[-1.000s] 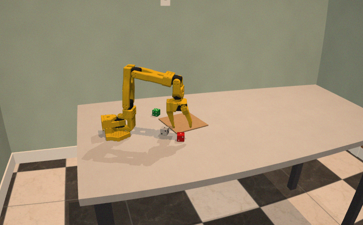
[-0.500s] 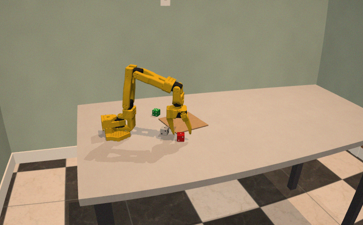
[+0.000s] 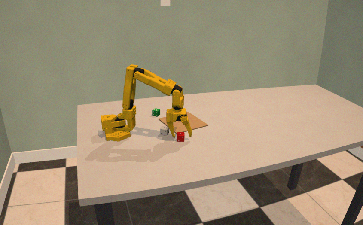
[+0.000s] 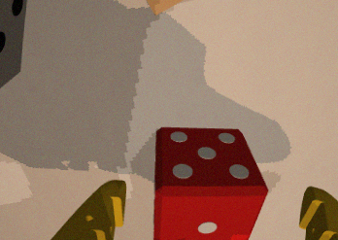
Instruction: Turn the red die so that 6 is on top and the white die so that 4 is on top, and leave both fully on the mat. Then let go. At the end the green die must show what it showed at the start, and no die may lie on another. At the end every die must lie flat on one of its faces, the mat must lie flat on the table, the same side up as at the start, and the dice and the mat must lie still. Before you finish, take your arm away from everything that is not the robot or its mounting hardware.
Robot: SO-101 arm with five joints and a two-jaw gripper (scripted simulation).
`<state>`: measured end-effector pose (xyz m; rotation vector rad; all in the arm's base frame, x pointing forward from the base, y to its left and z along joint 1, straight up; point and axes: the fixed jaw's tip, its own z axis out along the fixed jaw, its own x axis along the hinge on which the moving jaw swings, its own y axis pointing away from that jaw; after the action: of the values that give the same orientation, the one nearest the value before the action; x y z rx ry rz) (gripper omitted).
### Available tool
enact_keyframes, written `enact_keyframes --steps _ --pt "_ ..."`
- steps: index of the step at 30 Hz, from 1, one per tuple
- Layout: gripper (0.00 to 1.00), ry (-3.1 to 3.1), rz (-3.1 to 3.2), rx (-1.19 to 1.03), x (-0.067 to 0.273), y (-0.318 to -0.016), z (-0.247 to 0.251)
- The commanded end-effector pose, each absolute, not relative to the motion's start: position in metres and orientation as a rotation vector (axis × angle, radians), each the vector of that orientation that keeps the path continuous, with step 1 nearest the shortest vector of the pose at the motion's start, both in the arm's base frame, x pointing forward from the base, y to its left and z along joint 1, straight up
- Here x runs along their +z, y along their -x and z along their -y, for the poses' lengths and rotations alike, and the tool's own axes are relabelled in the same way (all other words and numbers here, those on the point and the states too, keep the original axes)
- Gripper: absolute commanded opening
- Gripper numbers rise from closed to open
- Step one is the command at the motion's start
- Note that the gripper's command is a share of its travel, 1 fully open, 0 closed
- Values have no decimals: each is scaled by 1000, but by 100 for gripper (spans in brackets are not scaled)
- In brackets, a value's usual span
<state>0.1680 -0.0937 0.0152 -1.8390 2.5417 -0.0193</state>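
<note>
Red die (image 4: pixel 208 191) is seen on the table (image 3: pixel 260 134), off the mat (image 3: pixel 196 120), just beside its near corner. One pip faces up, five pips face the mat. The gripper (image 3: pixel 182 134) is poised directly over it — jaws parted, nothing held, one tip on either side of the die, not touching. The die is a cube, so no long axis is noted; its faces lie roughly square to the jaw gap. White die (image 3: pixel 164 130) lies close on the arm-base side, also off the mat — clearance to the nearer jaw tip is judged tight. Green die (image 3: pixel 156 112) sits well apart, behind the mat.
</note>
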Motion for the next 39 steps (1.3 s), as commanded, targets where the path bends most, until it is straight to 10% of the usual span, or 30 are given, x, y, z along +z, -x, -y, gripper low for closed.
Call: enact_keyframes --steps 1,39 --pt "31 1837 -2530 -49 17 -170 96" --pt "16 1837 -2530 -49 17 -178 99"
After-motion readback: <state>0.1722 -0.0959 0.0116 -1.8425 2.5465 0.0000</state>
